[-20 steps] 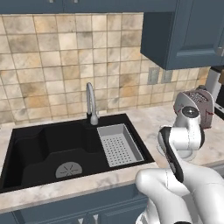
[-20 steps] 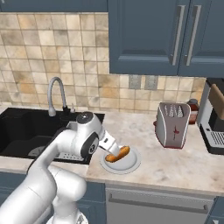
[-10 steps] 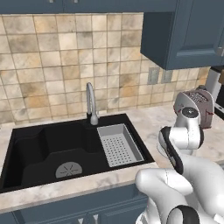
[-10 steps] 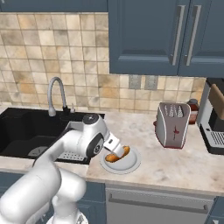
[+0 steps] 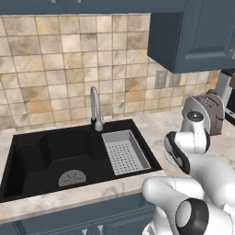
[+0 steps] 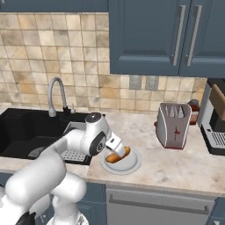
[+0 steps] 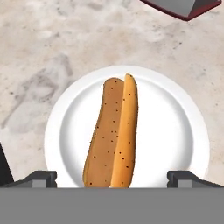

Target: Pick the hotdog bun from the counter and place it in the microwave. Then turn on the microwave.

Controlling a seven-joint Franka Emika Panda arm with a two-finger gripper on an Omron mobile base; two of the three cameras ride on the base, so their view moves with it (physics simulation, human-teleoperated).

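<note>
Lowered a little since the earlier frames, the tool hangs just over the hotdog bun, its fingers spread wide on either side. Bun lies on a white plate on the counter, near the toaster.

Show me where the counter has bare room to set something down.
Bare marbled beige counter lies between the round white plate and the silver toaster, and along the front edge. It is crowded at the plate, where the golden-brown hotdog bun lies under the open tool.
</note>
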